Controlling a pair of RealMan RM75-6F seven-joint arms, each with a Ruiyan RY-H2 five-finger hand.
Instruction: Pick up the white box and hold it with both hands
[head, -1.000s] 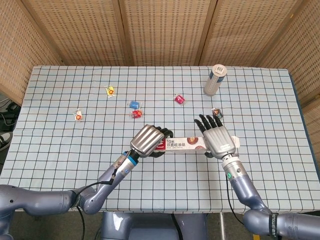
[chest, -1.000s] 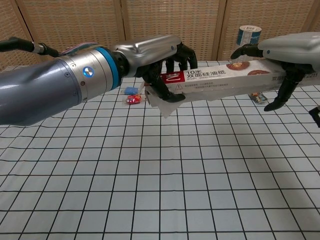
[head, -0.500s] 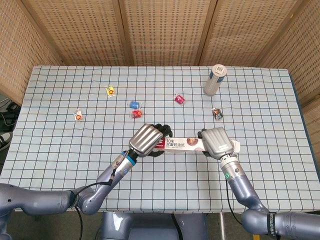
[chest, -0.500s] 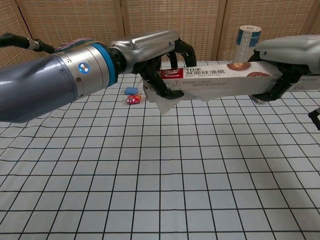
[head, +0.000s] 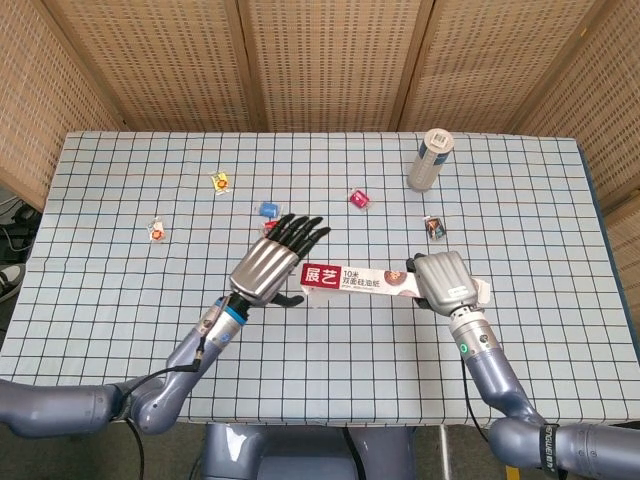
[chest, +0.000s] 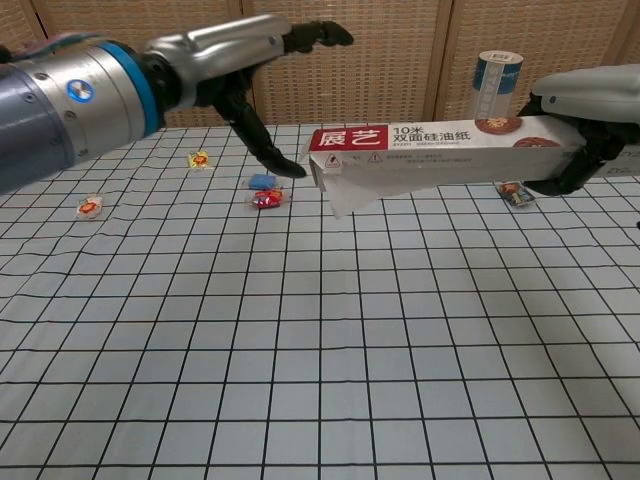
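The long white box (head: 360, 281) (chest: 440, 148), with a red label at its left end, hangs level above the checked table. My right hand (head: 443, 282) (chest: 585, 120) grips its right end, fingers wrapped around it. A flap of white paper hangs from the box's left end in the chest view. My left hand (head: 268, 263) (chest: 235, 62) is open with fingers stretched out, just left of the box's red end and not holding it.
A white and blue can (head: 431, 158) (chest: 496, 83) stands at the back right. Small wrapped candies lie scattered on the cloth: red (head: 359, 198), blue (head: 268, 210) (chest: 264, 181), yellow (head: 219, 181) (chest: 199, 160), and one (head: 433, 227) near my right hand.
My left hand has let go of the box's left end, opened its fingers and drawn back to the left. My right hand, which closed on the box earlier, keeps it aloft alone.
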